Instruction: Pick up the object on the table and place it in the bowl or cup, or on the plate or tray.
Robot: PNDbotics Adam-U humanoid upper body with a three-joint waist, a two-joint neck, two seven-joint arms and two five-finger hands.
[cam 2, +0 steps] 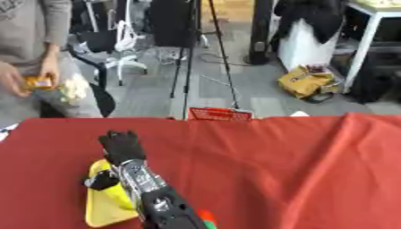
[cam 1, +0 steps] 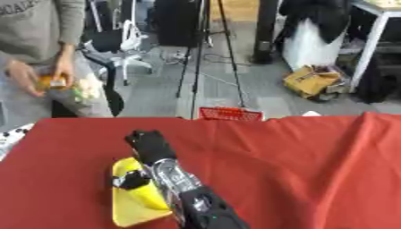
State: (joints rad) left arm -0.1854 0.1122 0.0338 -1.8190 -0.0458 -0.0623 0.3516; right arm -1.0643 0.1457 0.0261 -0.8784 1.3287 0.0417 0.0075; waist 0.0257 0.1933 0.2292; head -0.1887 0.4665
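A flat yellow tray lies on the red tablecloth at the near left. My right hand reaches in from the bottom middle and hovers over the tray's far end. Its black fingers point away from me and look relaxed, and the thumb sticks out to the left above the tray. I see nothing held in it. My arm hides the tray's right side. A small red and green thing peeks out beside the arm at the bottom edge. My left hand shows in neither view.
The cloth rises in folds at the right. A red basket stands on the floor just past the table's far edge. A white object pokes in at the table's left edge.
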